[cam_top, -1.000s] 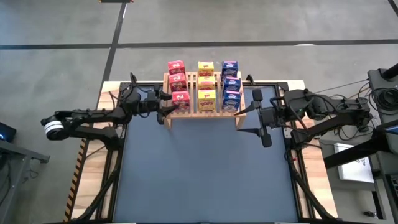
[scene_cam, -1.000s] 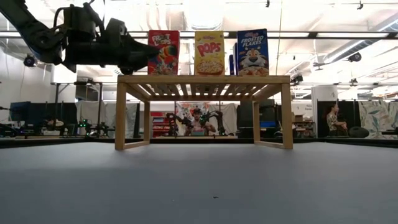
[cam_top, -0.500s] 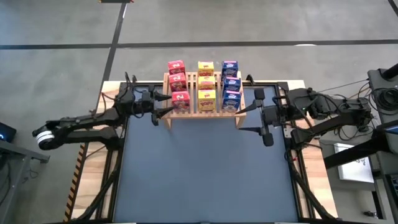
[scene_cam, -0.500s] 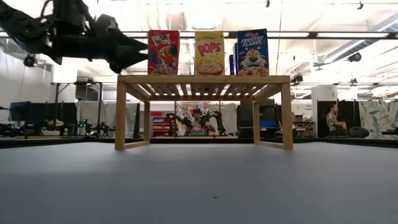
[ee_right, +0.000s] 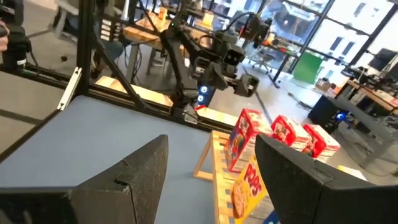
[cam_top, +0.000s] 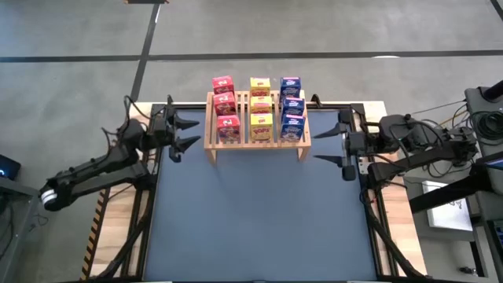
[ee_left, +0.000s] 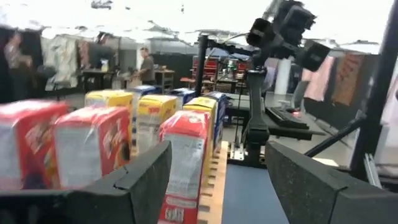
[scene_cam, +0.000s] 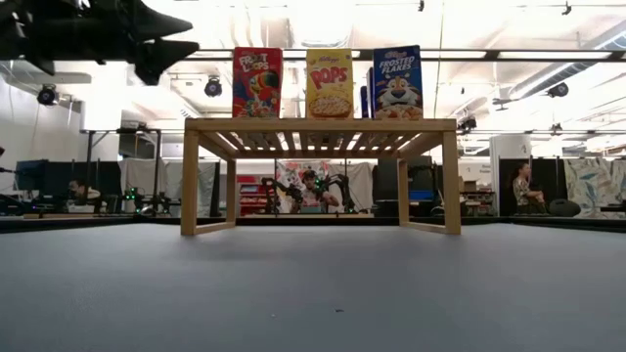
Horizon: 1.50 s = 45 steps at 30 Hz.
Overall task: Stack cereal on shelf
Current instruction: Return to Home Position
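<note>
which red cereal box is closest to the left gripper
The red box at the front edge of the shelf, lowest in the high view; the other two stand behind it, farther from the left gripper.

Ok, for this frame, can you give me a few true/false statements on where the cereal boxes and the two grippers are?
1. The red boxes, yellow boxes and blue boxes all stand on the shelf. True.
2. The left gripper is shut on a red box. False: it is open and empty, off the shelf's left end.
3. The blue boxes form the column nearest the right gripper. True.
4. The yellow boxes are the outer column by the left arm. False: they are the middle column.
5. The right gripper is shut. False: it is open.
</note>
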Each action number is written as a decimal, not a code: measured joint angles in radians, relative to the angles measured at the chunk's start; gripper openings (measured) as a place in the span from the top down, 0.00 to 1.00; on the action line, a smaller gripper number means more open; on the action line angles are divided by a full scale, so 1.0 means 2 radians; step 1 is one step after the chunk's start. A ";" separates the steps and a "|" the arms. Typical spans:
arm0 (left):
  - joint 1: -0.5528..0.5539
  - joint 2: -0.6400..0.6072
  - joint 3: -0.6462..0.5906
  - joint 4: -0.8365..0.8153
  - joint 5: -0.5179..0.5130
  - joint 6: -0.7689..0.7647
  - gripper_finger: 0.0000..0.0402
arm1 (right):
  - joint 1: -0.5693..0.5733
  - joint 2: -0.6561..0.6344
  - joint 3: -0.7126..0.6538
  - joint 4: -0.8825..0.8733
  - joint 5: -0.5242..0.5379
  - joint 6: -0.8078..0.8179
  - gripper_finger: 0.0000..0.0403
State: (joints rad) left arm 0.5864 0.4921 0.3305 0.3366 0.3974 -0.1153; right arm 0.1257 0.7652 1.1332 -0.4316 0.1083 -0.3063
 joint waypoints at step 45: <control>-0.019 -0.246 -0.138 -0.081 -0.022 -0.085 1.00 | 0.000 -0.353 -0.393 0.229 0.165 0.010 0.63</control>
State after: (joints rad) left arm 0.5494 -0.0002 0.0549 0.1740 0.3537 -0.2847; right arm 0.1261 0.0583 0.3470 0.0272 0.4386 -0.2869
